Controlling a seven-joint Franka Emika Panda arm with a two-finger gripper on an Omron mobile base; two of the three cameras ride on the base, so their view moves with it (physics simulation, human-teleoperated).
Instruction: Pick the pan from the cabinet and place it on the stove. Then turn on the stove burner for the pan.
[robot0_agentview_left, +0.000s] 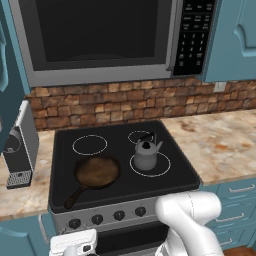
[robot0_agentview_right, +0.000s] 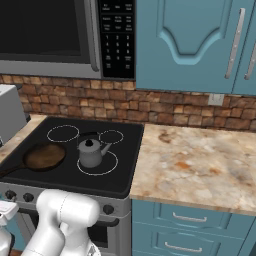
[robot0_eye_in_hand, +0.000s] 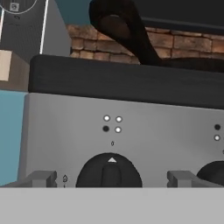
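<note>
Cabinet (robot0_agentview_right: 192, 42): seen shut at upper right in the right base view; nothing more is needed from it.
Pan (robot0_agentview_left: 97, 171): already set on the stove (robot0_agentview_left: 165, 170), over the front left burner, with its handle pointing toward the front left corner. The placing is judged done.
Kettle (robot0_agentview_left: 146, 154): stands on the front right ring, just beside the pan but apart from it; it is to be left alone.
Gripper (robot0_eye_in_hand: 111, 177): held fully open and empty, its two fingertips either side of the leftmost knob (robot0_eye_in_hand: 109, 171).
Step in hand: the knob for the pan's burner is to be turned.
Knob choice: the dot diagram above the knob has one dark dot at lower left, which is taken to match the pan's burner.
How to do it well: the hand should be advanced straight until the knob sits between the fingers, closed firmly, then rolled about the knob's axis without being pulled sideways.
</note>
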